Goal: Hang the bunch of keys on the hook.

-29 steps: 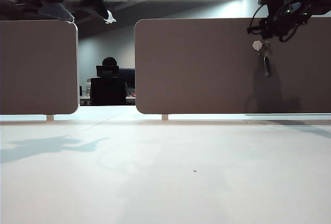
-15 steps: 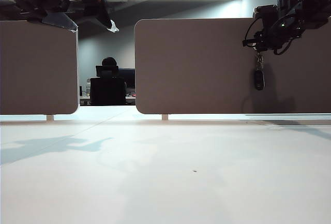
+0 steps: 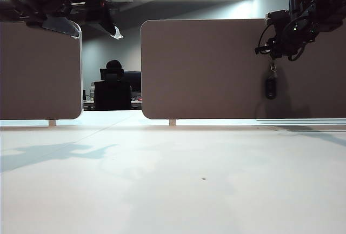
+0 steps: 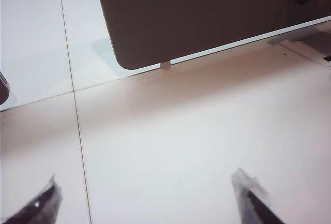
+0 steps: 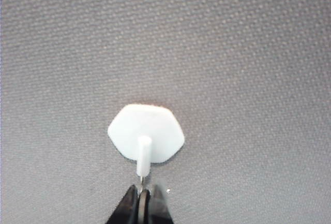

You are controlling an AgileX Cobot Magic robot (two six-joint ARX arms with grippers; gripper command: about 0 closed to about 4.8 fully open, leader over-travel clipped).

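Right gripper (image 5: 139,199) high at far right, against right divider panel (image 3: 205,69), just below hook (image 5: 146,133). Bunch of keys (image 3: 271,85) suspended beneath it. Left gripper (image 4: 147,198) high at far left, above table (image 3: 173,180), before left divider panel (image 3: 38,72).

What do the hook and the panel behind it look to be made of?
The hook: smooth matte white, probably moulded plastic; even colour, rounded peg. The panel: grey-brown woven fabric or felt over a board, judging by its fine dotted weave texture.
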